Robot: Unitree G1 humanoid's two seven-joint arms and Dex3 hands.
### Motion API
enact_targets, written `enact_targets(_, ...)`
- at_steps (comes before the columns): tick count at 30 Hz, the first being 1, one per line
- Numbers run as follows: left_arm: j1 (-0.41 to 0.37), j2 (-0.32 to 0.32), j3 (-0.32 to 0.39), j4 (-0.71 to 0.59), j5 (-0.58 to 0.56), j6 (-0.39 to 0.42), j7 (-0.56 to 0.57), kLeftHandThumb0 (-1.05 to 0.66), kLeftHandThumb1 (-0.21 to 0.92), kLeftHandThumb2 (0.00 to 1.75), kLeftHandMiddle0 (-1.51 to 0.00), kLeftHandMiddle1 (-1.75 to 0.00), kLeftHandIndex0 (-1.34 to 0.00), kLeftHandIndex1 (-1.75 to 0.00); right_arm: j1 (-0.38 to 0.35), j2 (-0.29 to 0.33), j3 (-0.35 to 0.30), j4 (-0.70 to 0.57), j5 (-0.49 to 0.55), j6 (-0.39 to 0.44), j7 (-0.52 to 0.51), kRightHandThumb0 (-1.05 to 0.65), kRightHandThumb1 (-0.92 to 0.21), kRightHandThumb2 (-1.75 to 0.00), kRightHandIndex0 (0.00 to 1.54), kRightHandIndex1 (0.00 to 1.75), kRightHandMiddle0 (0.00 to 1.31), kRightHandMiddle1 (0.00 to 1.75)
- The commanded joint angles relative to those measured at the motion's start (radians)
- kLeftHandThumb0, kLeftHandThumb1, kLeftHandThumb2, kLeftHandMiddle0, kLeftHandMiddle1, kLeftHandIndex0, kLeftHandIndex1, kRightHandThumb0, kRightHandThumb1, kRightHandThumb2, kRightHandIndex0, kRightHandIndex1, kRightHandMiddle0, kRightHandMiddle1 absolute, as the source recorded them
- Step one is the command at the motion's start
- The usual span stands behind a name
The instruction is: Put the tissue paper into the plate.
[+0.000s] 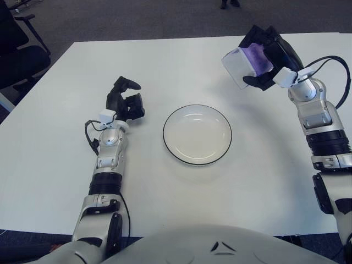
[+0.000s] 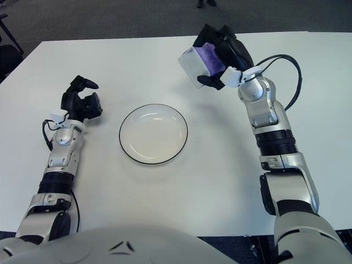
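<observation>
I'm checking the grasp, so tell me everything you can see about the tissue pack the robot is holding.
The tissue pack is a small soft-looking block in pale, seemingly plastic wrapping with a purple patch on its upper face. It is tilted, lifted off the table, and clamped in the right hand, whose dark fingers wrap its right side. It shows beyond and to the right of the plate, not over it.

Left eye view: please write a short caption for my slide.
Right robot hand holds the tissue pack above the table, beyond the empty plate.
</observation>
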Motion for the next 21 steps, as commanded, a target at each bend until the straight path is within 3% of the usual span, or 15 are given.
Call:
enact_targets(1, 0.181, -0.07, -0.006, 0.153, -0.007, -0.013, -0.009, -0.46, 0.38, 1.24, -1.3, -1.75, -0.57, -1.75, -0.027, 0.046, 0.03, -0.027, 0.004, -0.045, 0.017, 0.0, -0.04, -1.62, 0.83, 1.69, 0.59, 1.75)
enact_targets(6, 0.175, -0.071, -0.002, 0.161, -0.013, -0.013, -0.016, -0.46, 0.38, 1.24, -1.3, -1.75, -0.56, -1.75, -0.041, 0.075, 0.045, -0.018, 0.013, -0.099, 0.03, 0.0, -0.07, -1.6, 0.8, 1.72, 0.57, 1.75)
enact_targets(13, 0.169, -0.067, 0.001, 0.176, -0.009, -0.028, -0.026, -0.46, 0.37, 1.26, -1.31, -1.75, -0.57, -1.75, -0.051, 0.112, 0.067, -0.033, -0.049, -0.137, -0.001, 0.0, 0.05, -1.73, 0.86, 1.74, 0.69, 1.72)
enact_targets(21, 0.163, -0.068, 0.008, 0.19, -0.015, -0.039, -0.036, -0.46, 0.37, 1.25, -1.3, -1.75, -0.57, -1.75, -0.059, 0.137, 0.078, -0.048, -0.087, -0.163, -0.014, 0.0, 0.08, -1.75, 0.88, 1.75, 0.73, 1.69)
